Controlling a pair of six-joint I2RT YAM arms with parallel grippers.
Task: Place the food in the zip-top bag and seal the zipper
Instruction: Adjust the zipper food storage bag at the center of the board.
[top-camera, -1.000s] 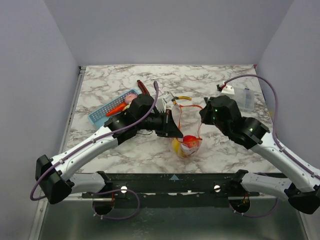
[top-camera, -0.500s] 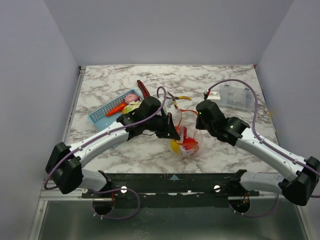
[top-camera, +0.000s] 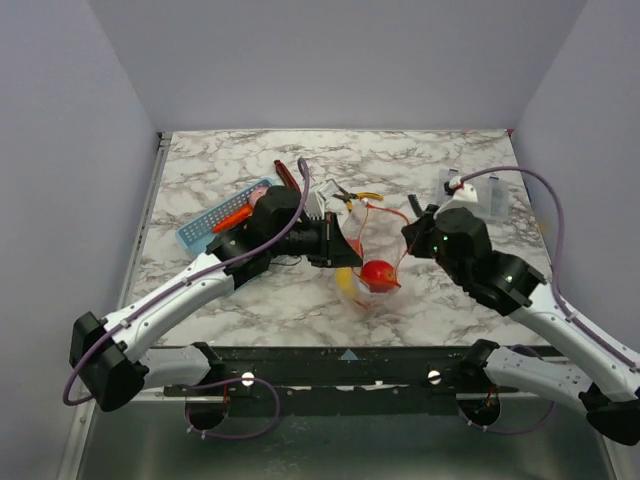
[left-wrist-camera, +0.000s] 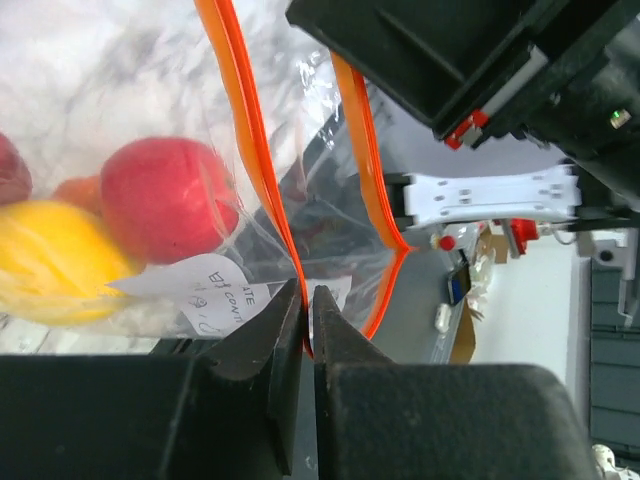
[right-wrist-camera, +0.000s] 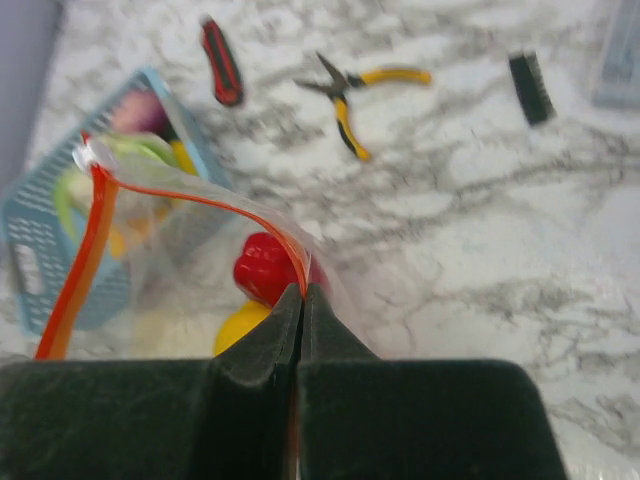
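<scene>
Your left gripper (left-wrist-camera: 306, 300) has its fingers drawn nearly together, pinching the thin orange-red zipper strip (left-wrist-camera: 243, 120) of the soft crinkly clear plastic bag (top-camera: 372, 240) in the slim gap between them. Your right gripper (right-wrist-camera: 301, 295) is pressed fully together on the same strip at the opposite end of the mouth. The bag hangs between the two grippers over the white marbled tabletop (top-camera: 450, 160), just in front of the arms. You cannot tell whether its bottom touches the surface. The two sides of the strip stand apart, so the mouth is open. Inside, a glossy round red toy fruit (left-wrist-camera: 165, 200) lies against a glossy yellow toy fruit (left-wrist-camera: 50, 262), with a white paper label (left-wrist-camera: 215, 292) on the bag wall beside them. To the left, a light blue slotted plastic basket (top-camera: 200, 228) holds an orange toy carrot (top-camera: 232, 213) and other pieces. Yellow-handled pliers (right-wrist-camera: 352, 98) and a dark red-handled knife (right-wrist-camera: 221, 62) lie beyond the bag.
</scene>
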